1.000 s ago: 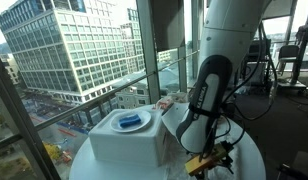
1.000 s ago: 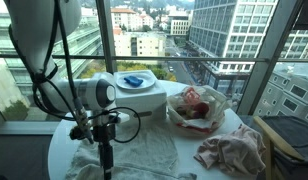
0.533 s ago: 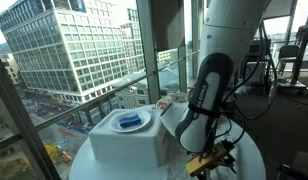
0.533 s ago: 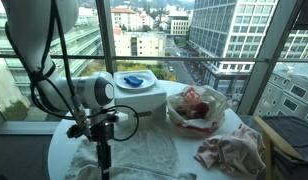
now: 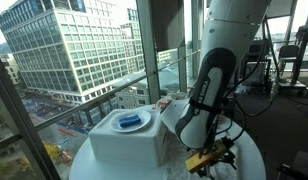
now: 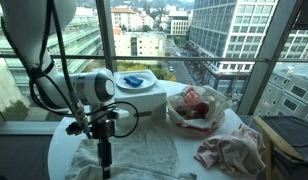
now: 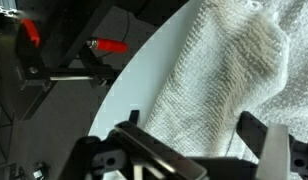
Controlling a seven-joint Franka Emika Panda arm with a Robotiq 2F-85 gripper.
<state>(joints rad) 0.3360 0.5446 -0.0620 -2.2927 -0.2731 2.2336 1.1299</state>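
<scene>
**Wrist and exterior views.** My jaws stand released, the two fingers [image 7: 277, 145] well apart and closed on nothing, pointing down at a slant toward the counter [image 6: 60, 148]. Directly beneath them, and reaching past their tips in the wrist view, lies the white towel [image 7: 234, 70], loosely spread, with a rumpled waffle-textured surface. In an exterior view the same towel [image 6: 139, 150] covers the counter around the spot over which my jaws hang. Whether the fingertips touch the fabric cannot be told. To one side of the jaws in the wrist view the bare counter [image 7: 144, 95] shows, its round edge curving away. Behind my jaws, near the glass, stands a white box [image 6: 144, 98] with a blue item [image 6: 134, 80] on its top; both exterior views show them. Well apart from the jaws, beyond the towel, sit an open bag [image 6: 199, 108] with red contents and, nearer the counter's edge, a crumpled pink cloth [image 6: 234, 150].
</scene>
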